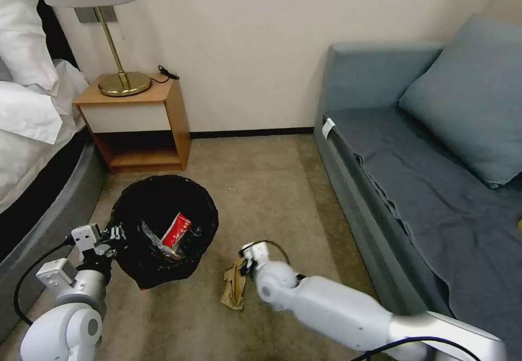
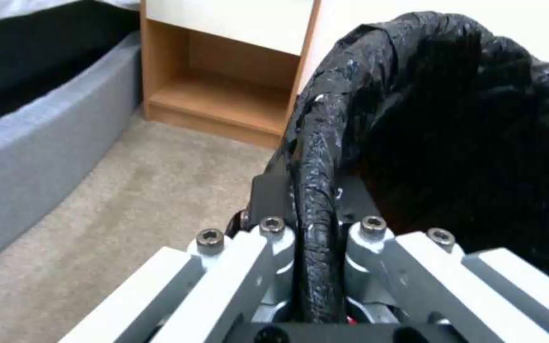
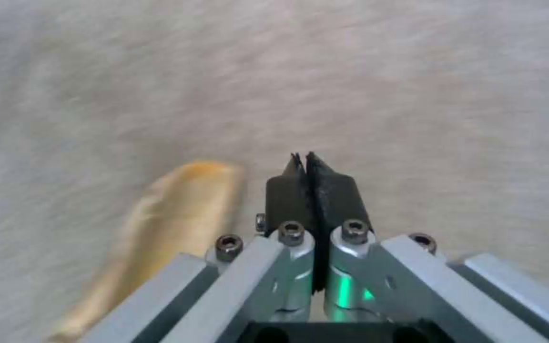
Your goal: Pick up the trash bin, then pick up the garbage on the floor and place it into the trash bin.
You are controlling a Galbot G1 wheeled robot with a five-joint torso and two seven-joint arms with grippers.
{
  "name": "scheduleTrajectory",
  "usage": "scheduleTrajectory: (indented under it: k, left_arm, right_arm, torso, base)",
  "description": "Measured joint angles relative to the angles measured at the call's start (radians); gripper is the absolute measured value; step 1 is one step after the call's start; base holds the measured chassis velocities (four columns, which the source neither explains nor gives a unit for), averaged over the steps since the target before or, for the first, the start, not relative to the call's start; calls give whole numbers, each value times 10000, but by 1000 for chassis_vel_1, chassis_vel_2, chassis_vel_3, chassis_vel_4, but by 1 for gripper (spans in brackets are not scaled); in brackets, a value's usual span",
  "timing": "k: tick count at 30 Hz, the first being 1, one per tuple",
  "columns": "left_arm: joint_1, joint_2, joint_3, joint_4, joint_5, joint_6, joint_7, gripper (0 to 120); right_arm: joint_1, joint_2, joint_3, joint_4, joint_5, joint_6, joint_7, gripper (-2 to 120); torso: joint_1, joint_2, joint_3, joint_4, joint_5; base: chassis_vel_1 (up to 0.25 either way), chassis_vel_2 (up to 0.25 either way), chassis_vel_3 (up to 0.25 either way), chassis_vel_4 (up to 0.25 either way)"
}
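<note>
Left gripper: jaws closed tight on the black-bagged rim of the trash bin, held over the carpet before the nightstand. Right gripper: fingers pressed together, holding nothing, just beside a tan crumpled scrap on the carpet. Bin contents: red-and-white wrapper, its print unreadable, partly hidden by bag folds.

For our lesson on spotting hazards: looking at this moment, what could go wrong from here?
1. The left gripper clamps just the bin rim; the bin could tilt or slip, perhaps spilling the wrapper.
2. The right gripper is shut beside the tan scrap, not on it; it may come up with nothing.
</note>
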Motion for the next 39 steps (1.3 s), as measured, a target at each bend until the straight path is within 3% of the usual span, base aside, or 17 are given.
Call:
scheduleTrajectory:
  k: [5,8,14,16,20,27,31,39]
  left_arm:
    - [49,195,-183,80,-104,6,0,5]
    - [35,214,-298,118,-185,12,-7,5]
    - [71,228,-1010,442,-101,-109,145,5]
    - [129,295,-1278,567,-215,-199,214,5]
    - [163,343,-1384,562,-528,-276,256,5]
    - [-51,44,-981,153,-501,-197,265,5]
    - [-303,-324,-322,-167,-187,-117,231,5]
    - [-544,-607,383,-311,128,-110,212,5]
  right_arm:
    - [-552,-1002,648,812,-361,34,5,0]
    - [-814,-1221,696,1084,-610,37,-208,0]
    - [-1068,-1180,274,1325,-994,53,-486,0]
    - [-926,-953,-74,1212,-952,7,-467,10]
    - [-658,-661,-525,1047,-549,-231,-463,23]
    - [-108,-463,-1380,743,305,-695,-493,45]
    - [248,-31,-1892,383,1017,-912,-525,65]
    - [691,873,-2538,-294,1649,-1075,-630,92]
  torso:
    - [0,-1,0,-2,-2]
    - [0,0,0,-3,1]
    - [0,0,0,0,-2]
    - [0,-1,0,4,-1]
    - [0,0,0,4,-1]
    - [0,0,0,1,-2]
    - [0,0,0,-1,-2]
    - [0,0,0,0,-2]
  base:
    - [0,0,0,0]
    - [0,0,0,0]
    - [0,0,0,0]
    - [0,0,0,0]
    - [0,0,0,0]
    - [0,0,0,0]
    - [0,0,0,0]
    - [0,0,0,0]
